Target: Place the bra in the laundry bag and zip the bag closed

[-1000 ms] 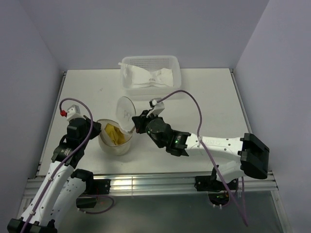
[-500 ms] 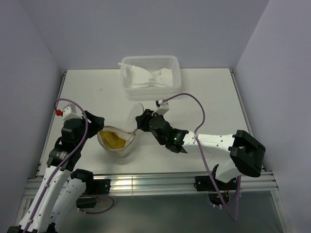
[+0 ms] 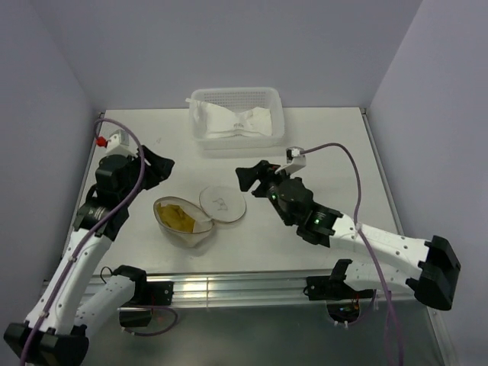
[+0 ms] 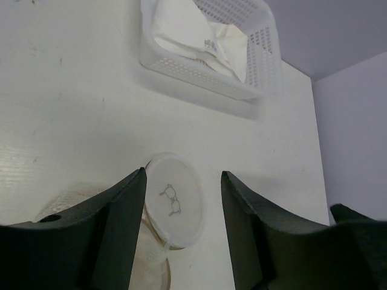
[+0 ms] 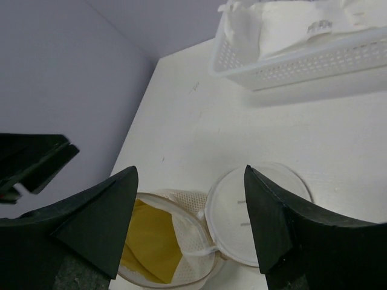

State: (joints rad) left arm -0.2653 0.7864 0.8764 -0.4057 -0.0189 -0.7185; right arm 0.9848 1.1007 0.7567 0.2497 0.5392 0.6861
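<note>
The laundry bag point(image 3: 184, 227) sits open near the table's front, its mesh wall point(image 5: 199, 232) slumped. The mustard bra point(image 3: 177, 216) lies inside it and shows clearly in the right wrist view point(image 5: 150, 248). The round lid point(image 3: 223, 204) lies flat on the table at the bag's right, still joined to the rim; its small dark mark faces up point(image 4: 171, 199). My left gripper point(image 3: 162, 169) hangs open above and behind the bag, holding nothing point(image 4: 183, 175). My right gripper point(image 3: 247, 178) is open too, to the right of the lid, and empty point(image 5: 190, 171).
A white perforated basket point(image 3: 236, 114) with white cloth point(image 3: 232, 120) stands at the back middle of the table. Grey walls close in the left, right and back. The left gripper's dark fingers point(image 5: 36, 162) show at the left of the right wrist view.
Both grippers have opened and let go of the bag. The left arm drew back and away, the right arm backed off rightward. The lid dropped from upright to flat on the table.
</note>
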